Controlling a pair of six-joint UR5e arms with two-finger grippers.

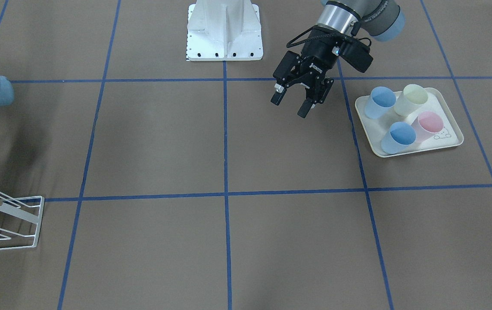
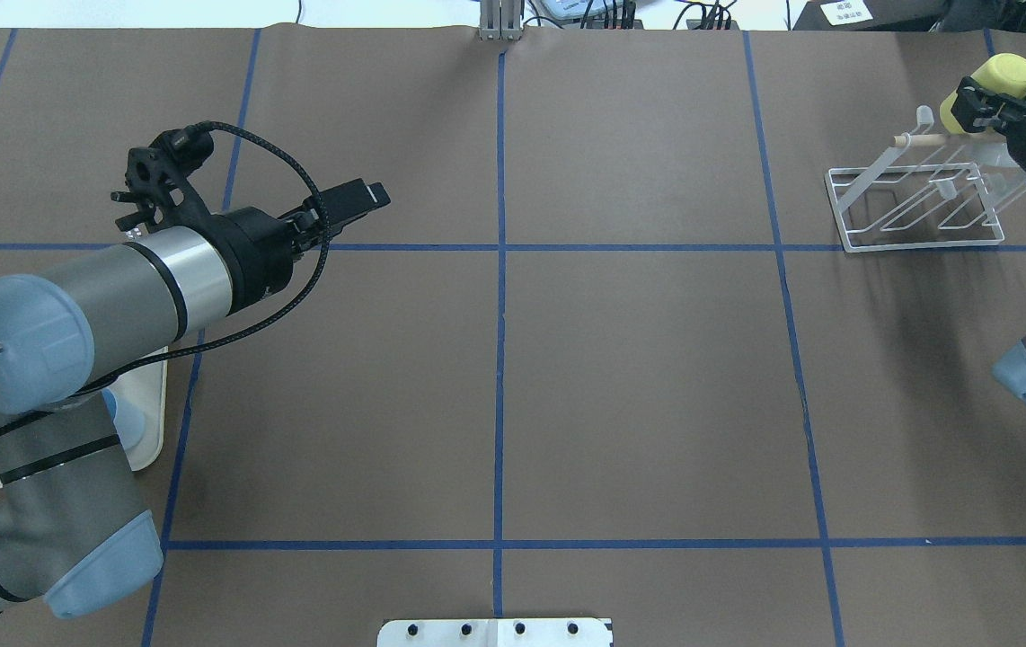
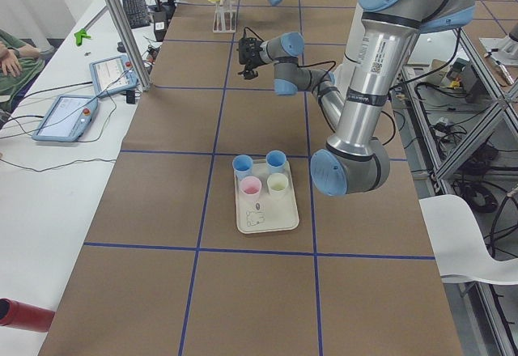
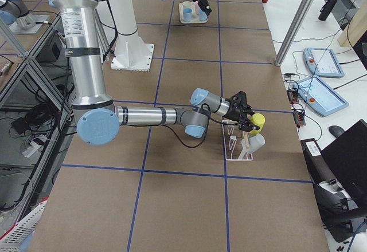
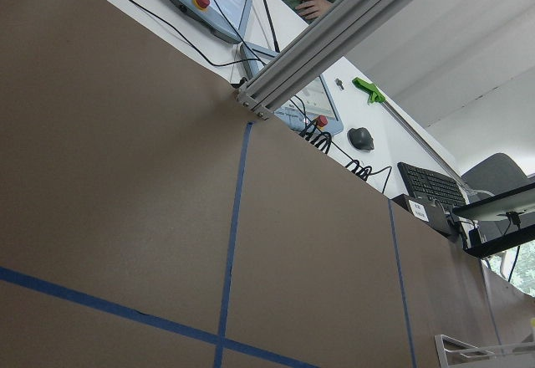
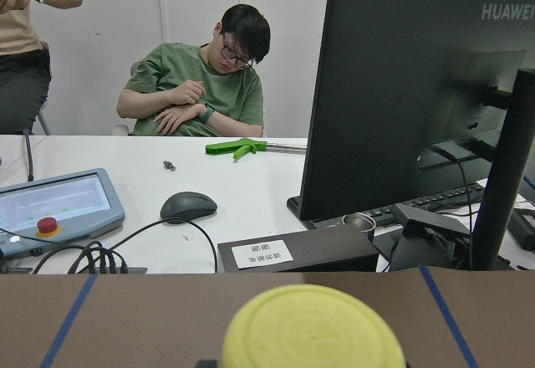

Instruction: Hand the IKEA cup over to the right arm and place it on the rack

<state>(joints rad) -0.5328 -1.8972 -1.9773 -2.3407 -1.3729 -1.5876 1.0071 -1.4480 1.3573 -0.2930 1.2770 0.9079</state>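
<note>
Grips the yellow IKEA cup [image 2: 998,81] in the right gripper [image 2: 971,106], fingers closed against its sides, just over the dowel end of the white wire rack [image 2: 922,241]. Cannot tell whether cup and rack touch. Shows the cup's round base low in the right wrist view. Hangs the left gripper [image 1: 290,105] wide open and empty above bare table, near the cream tray [image 1: 431,145]. Carries 4 upright cups there: a blue cup [image 1: 379,102], a second blue cup [image 1: 399,137], a pale yellow cup [image 1: 412,100], a pink cup [image 1: 428,125].
</note>
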